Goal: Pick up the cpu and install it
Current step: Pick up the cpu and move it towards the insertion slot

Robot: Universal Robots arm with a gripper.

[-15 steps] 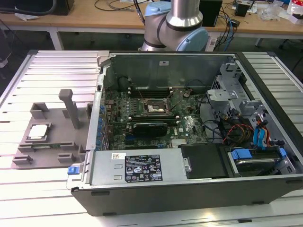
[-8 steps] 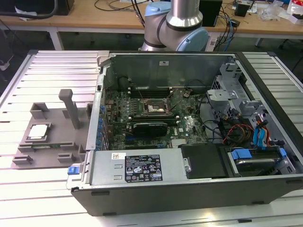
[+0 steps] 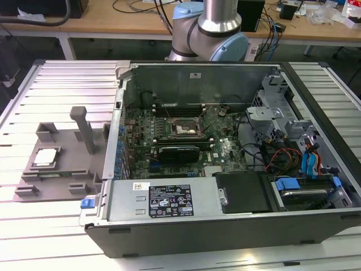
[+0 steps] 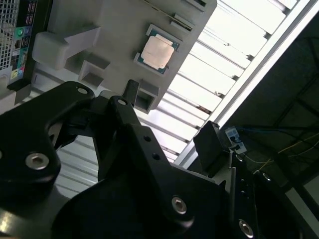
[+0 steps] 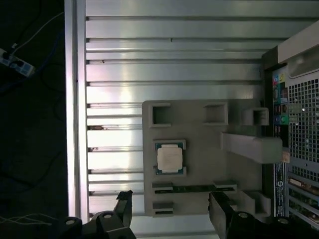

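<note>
The cpu point(image 3: 45, 157) is a small square chip with a silver-grey top. It lies flat in a recess of the grey holder block point(image 3: 62, 169), on the slatted table at the exterior view's left, beside the open computer case. In both wrist views I look down on the cpu point(image 5: 169, 158) point(image 4: 158, 52) from well above. My gripper point(image 5: 170, 215) is open, its two black fingers point(image 5: 123, 208) spread wide and holding nothing, clear of the chip. The black-framed socket point(image 3: 185, 129) sits on the motherboard inside the case.
The open case point(image 3: 225, 214) holds a long black expansion card point(image 3: 179, 152), a drive cage point(image 3: 282, 121) and loose cables. A tall post point(image 3: 84, 129) rises from the holder block. The table edge point(image 5: 75, 124) runs near the block. The arm's lower joints point(image 3: 214, 31) stand behind the case.
</note>
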